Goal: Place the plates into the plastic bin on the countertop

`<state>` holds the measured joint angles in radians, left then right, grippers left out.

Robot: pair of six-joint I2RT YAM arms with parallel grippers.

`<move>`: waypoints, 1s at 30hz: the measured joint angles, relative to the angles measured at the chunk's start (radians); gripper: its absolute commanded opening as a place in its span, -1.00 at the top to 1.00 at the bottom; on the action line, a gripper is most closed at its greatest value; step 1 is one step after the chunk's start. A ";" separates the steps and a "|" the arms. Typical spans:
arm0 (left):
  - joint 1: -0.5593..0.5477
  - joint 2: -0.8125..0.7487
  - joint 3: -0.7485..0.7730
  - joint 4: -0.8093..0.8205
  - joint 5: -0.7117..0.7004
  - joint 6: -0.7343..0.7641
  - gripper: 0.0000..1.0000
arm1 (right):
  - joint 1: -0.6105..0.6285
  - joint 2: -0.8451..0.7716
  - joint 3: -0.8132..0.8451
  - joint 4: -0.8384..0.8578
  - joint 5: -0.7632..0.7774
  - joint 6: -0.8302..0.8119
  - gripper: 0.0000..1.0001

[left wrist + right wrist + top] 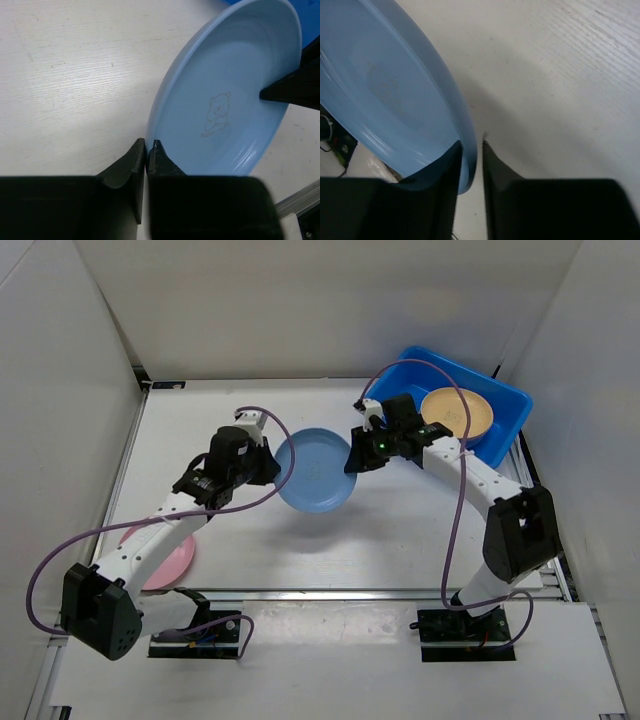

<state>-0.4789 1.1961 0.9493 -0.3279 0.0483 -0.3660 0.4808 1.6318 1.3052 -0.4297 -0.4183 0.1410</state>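
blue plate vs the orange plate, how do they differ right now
Colour: the blue plate is pale blue, the orange plate orange. Place: the blue plate is over the table, the orange plate inside the bin. State: the blue plate is tilted, pinched at one edge by the left gripper, with the right gripper closing on the opposite edge; the orange plate rests untouched. Both are round, shallow and look the same size.

White panel walls point(320, 310) on three sides, a metal rail point(320, 592) across the near side.
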 measured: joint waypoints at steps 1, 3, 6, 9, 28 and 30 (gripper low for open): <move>0.000 0.000 -0.006 0.000 -0.002 0.002 0.19 | 0.000 0.004 0.000 0.000 -0.011 0.005 1.00; 0.000 0.000 -0.013 -0.004 0.002 -0.001 -0.38 | 0.001 0.003 0.002 -0.002 0.002 0.021 1.00; -0.001 0.000 -0.012 0.011 0.000 -0.008 -0.98 | -0.012 0.003 0.010 -0.001 0.041 0.031 1.00; -0.001 0.000 -0.007 0.006 -0.029 -0.017 -0.98 | -0.047 0.001 0.032 -0.017 0.070 0.048 1.00; 0.140 -0.108 -0.046 -0.136 -0.265 -0.181 -0.98 | -0.744 0.238 0.429 -0.142 0.383 0.367 0.96; 0.172 -0.117 -0.061 -0.181 -0.283 -0.240 -0.98 | -0.750 0.301 0.438 -0.159 0.402 0.383 0.94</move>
<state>-0.3065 1.0794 0.8883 -0.5091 -0.2348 -0.6056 -0.2691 1.9327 1.7432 -0.5888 -0.0158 0.5243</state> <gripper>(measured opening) 0.990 0.047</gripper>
